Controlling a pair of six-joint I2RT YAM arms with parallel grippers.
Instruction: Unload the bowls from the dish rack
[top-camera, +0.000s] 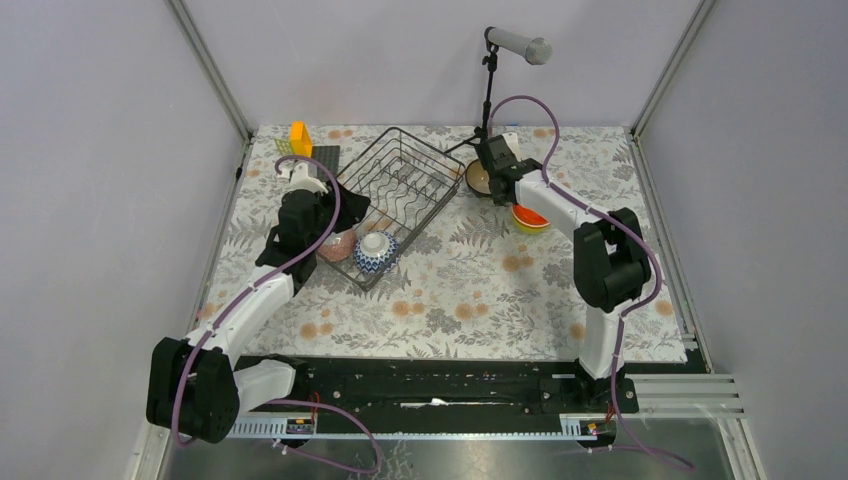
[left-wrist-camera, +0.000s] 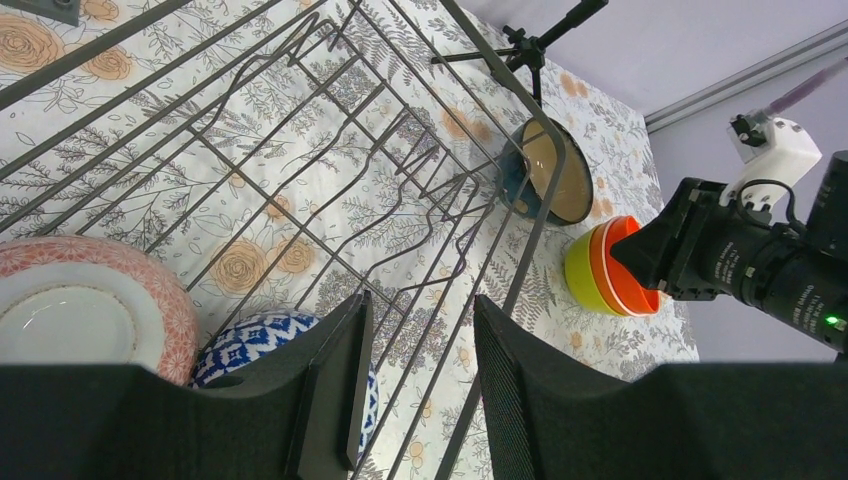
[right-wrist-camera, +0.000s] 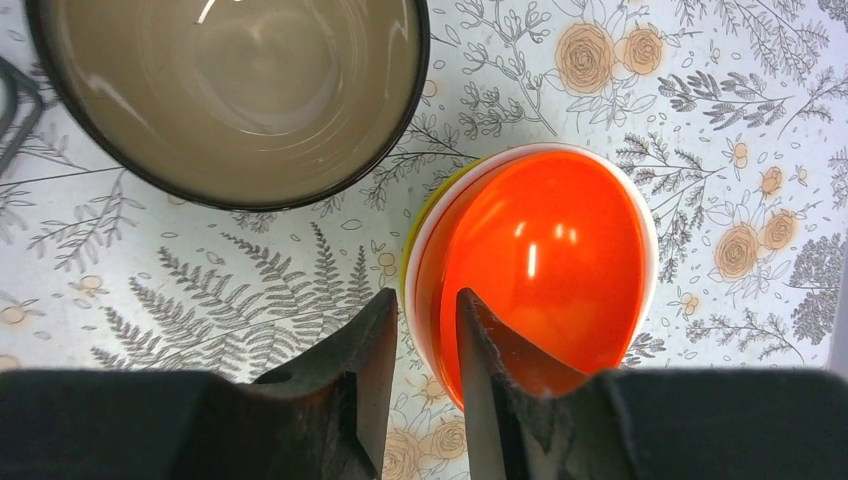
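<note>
Straddling the rim of the glossy round orange bowl (right-wrist-camera: 550, 260), the right gripper (right-wrist-camera: 420, 330) stands slightly parted. The left gripper (left-wrist-camera: 420, 380) hangs half-open, empty, above the dark wire dish rack (top-camera: 395, 190).

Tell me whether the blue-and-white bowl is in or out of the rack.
In. The bowl sits inside the rack, at its near corner.

Six bowls (top-camera: 529, 218), one rack (top-camera: 405, 175), two arms (top-camera: 255, 300).
Two bowls are in the rack, one pink bowl (top-camera: 337, 245) and one blue-and-white bowl (top-camera: 375, 252). Four are on the table (top-camera: 450, 300): one teal bowl (top-camera: 478, 178) alone, and a stack of three, two orange bowls (right-wrist-camera: 540, 250) in one yellow-green bowl (left-wrist-camera: 577, 272). Also one yellow block (top-camera: 300, 137), one dark plate (top-camera: 322, 160) and one tripod (top-camera: 488, 90).
</note>
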